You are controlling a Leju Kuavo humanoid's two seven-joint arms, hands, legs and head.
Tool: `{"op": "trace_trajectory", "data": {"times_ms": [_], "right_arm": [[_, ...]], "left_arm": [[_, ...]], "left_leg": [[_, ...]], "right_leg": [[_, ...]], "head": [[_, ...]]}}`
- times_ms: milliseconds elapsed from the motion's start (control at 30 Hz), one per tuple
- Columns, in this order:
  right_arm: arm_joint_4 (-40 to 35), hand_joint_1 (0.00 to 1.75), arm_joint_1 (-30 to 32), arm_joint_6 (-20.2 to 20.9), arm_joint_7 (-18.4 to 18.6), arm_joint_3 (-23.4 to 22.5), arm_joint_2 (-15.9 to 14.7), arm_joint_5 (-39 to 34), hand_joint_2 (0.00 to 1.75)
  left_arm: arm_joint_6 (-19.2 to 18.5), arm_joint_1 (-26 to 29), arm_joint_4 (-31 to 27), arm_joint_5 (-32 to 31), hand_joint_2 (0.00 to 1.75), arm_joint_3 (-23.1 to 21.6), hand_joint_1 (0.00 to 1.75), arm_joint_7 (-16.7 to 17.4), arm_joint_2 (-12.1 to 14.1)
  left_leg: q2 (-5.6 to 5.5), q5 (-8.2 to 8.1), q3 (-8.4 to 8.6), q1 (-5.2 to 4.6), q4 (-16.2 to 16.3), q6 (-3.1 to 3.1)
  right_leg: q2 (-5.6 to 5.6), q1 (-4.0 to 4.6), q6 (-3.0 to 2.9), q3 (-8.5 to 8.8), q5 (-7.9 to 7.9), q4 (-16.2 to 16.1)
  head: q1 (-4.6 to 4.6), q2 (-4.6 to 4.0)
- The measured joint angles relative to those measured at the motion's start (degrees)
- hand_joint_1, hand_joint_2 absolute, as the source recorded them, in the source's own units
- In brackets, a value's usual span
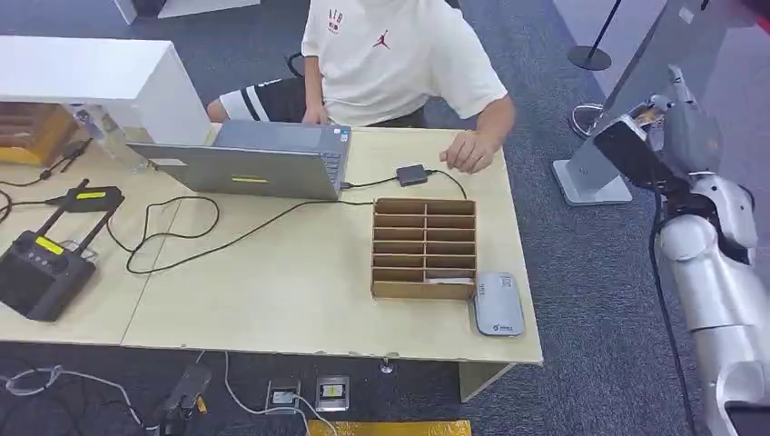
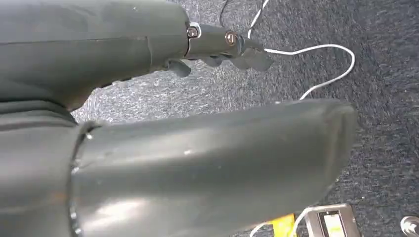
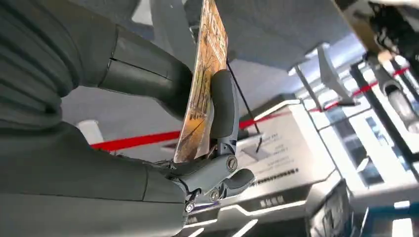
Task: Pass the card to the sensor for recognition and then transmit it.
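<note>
off table's right edge, right hand (image 3: 197, 143) pinching card (image 3: 203, 79) upright btwn thumb & finger; left hand (image 2: 217, 47) hanging over floor, fingers curled, holding nothing.

Counts: 1 card (image 3: 205, 84), pinched in the right hand (image 3: 163, 128). 1 grey card sensor (image 1: 498, 304) on 1 table (image 1: 300, 291). 1 cardboard slotted box (image 1: 424, 248), two columns of slots. 1 laptop (image 1: 250, 160). 1 small black adapter (image 1: 411, 174). 1 black handheld controller (image 1: 41, 268) at the table's left end. 1 person (image 1: 390, 59) seated behind.
</note>
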Motion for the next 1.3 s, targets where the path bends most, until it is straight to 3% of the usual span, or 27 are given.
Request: {"op": "trace_trajectory", "data": {"times_ms": [267, 533, 967, 1133, 1300], "right_arm": [[-5.35, 1.75, 7.63, 5.72, 3.43, 1.42, 0.02, -0.85, 1.75], [-10.67, 1.75, 14.6, 8.0, 6.21, 2.8, 0.02, -2.27, 1.75], [-14.58, 1.75, 19.63, 9.57, 7.72, 5.53, 0.09, -2.34, 1.75], [-15.45, 1.75, 22.58, 8.02, 10.93, 7.04, 0.37, -1.82, 1.75], [-15.87, 1.75, 24.6, 7.73, 11.8, 8.92, 0.94, -1.25, 1.75]], "left_arm": [[-0.52, 0.24, -0.17, 0.2, 0.0, -0.07, 0.0, 0.0, 0.11], [-0.98, 0.21, -0.66, -0.22, 0.0, -0.09, 0.0, 0.02, 0.39], [-1.94, 0.16, -1.92, -0.83, 0.0, -0.31, 0.0, 0.72, 1.16], [-1.97, 0.19, -2.36, -0.92, 0.0, -0.46, 0.0, 0.85, 1.53], [-2.03, 0.19, -2.84, -0.92, 0.0, -0.59, 0.0, 0.87, 1.88]], "left_leg": [[0.0, 0.0, -0.01, 0.0, 0.0, 0.0], [0.0, 0.0, -0.01, 0.0, -0.01, 0.0], [0.0, 0.0, 0.0, 0.01, 0.0, 0.0], [0.0, 0.0, -0.02, 0.01, -0.01, -0.01], [0.0, -0.01, -0.01, 0.01, -0.01, -0.01]], "right_leg": [[-0.01, 0.0, 0.0, 0.0, 0.0, 0.0], [0.0, 0.0, -0.01, -0.01, -0.01, 0.0], [0.01, 0.01, -0.01, -0.02, -0.01, 0.0], [-0.01, 0.01, -0.02, -0.01, -0.01, 0.0], [0.01, 0.01, -0.03, -0.02, -0.02, 0.0]], "head": [[0.0, 0.0], [0.0, 0.0], [0.0, 0.0], [0.0, 0.0], [0.0, 0.0]]}}
